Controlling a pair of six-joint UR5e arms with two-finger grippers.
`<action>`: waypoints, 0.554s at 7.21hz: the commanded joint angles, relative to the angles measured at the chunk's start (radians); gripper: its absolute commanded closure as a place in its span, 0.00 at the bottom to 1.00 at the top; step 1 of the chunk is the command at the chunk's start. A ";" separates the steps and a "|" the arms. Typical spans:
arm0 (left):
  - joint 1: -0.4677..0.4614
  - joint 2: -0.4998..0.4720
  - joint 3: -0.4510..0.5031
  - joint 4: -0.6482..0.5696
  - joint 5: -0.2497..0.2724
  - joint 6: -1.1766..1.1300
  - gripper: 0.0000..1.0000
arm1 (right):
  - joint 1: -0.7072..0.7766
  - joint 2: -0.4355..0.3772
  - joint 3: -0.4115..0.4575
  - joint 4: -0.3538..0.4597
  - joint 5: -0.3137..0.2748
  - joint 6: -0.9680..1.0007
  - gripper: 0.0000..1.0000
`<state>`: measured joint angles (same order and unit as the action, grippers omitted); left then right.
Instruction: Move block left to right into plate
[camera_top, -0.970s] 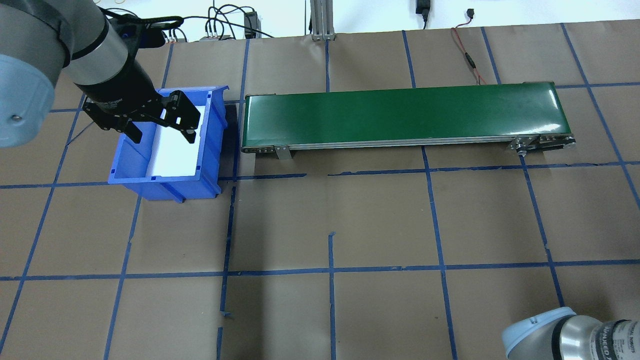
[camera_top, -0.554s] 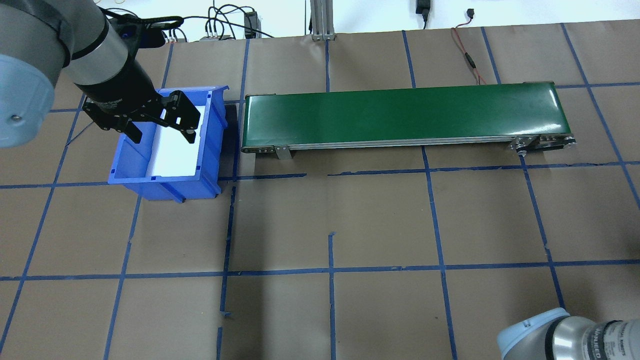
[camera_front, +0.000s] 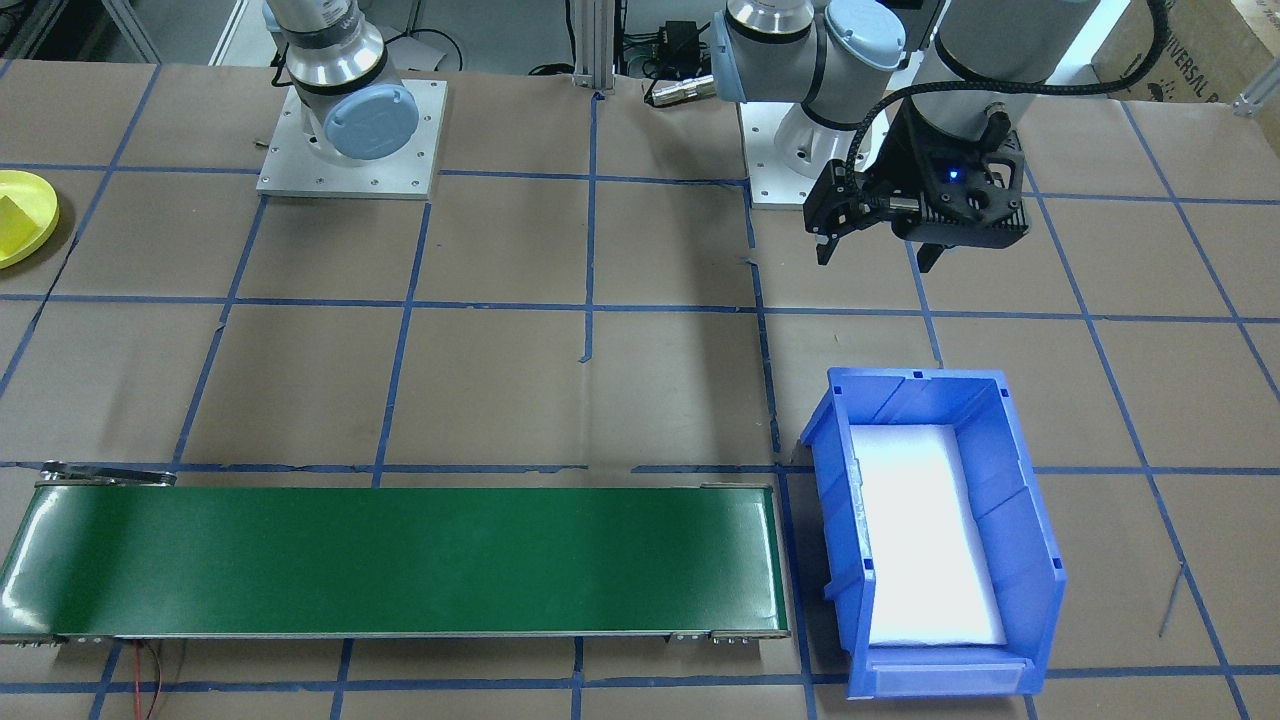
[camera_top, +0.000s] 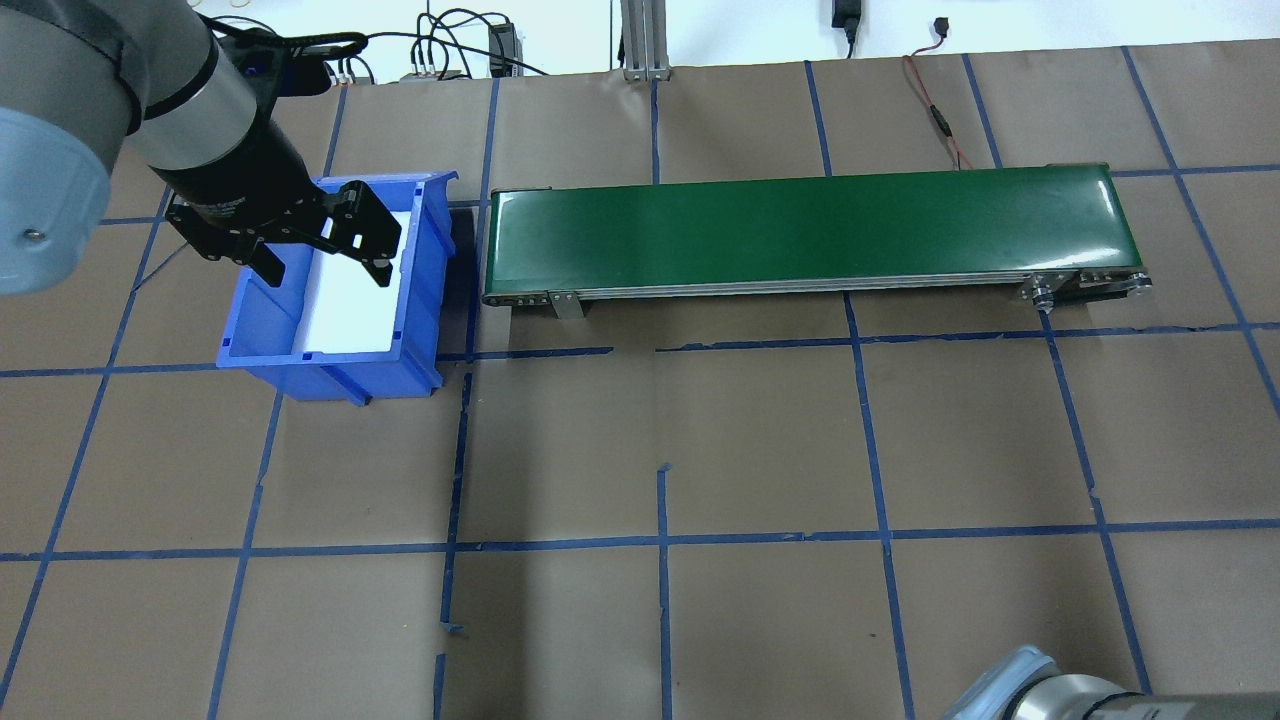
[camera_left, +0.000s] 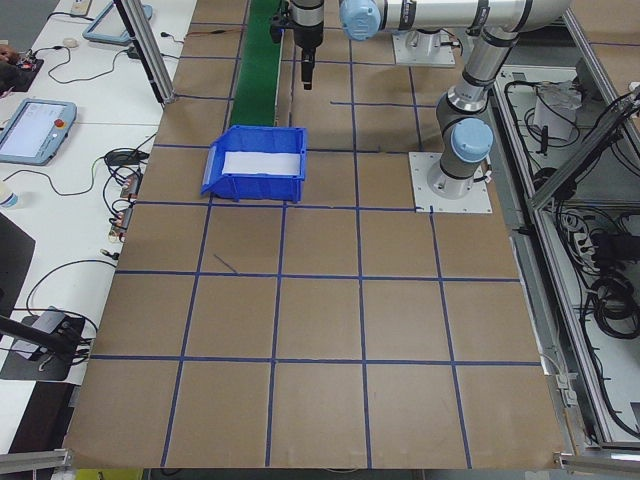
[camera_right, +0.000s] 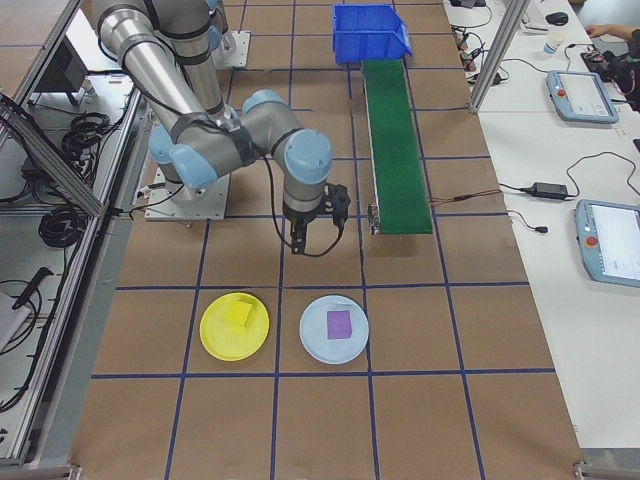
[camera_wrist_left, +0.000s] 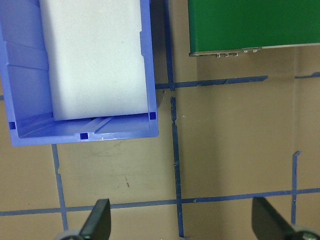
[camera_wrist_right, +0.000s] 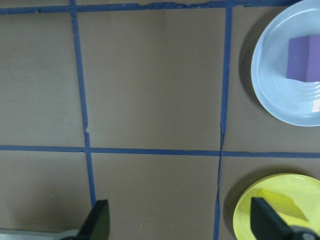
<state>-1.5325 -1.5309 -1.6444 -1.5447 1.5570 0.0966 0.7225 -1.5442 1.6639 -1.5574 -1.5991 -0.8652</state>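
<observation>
A: Left gripper (camera_top: 320, 255) fingers are spread and empty over the table beside the blue bin (camera_front: 1010, 500); right gripper (camera_wrist_right: 180, 227) fingers are spread too, holding nothing.

B: The block?

A: A yellow block (camera_right: 240, 313) already lies in the yellow plate (camera_right: 215, 340).

B: Risk?

A: The bin looks empty, so another pick would probably close on nothing.

B: Changes?

A: The right arm has slid lower in the overhead view; the left hasn't moved.

Glossy yellow plastic plate (camera_right: 234, 326), glossy green belt (camera_top: 805, 230); smooth blue plastic bin (camera_front: 935, 530), matt brown paper table (camera_top: 640, 440)

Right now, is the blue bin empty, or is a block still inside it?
Empty of blocks: the blue bin shows only its white liner in the front-facing and left wrist views.
</observation>
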 joint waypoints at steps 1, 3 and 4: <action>0.000 0.000 0.000 -0.002 0.000 0.000 0.00 | 0.308 -0.071 -0.018 0.020 -0.007 0.285 0.00; 0.000 0.000 0.000 -0.002 0.000 0.000 0.00 | 0.609 -0.088 -0.051 0.023 -0.015 0.641 0.00; 0.000 0.000 0.000 -0.002 0.000 0.000 0.00 | 0.747 -0.077 -0.071 0.019 -0.012 0.819 0.00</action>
<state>-1.5326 -1.5309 -1.6444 -1.5458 1.5570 0.0967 1.2822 -1.6251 1.6176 -1.5357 -1.6091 -0.2743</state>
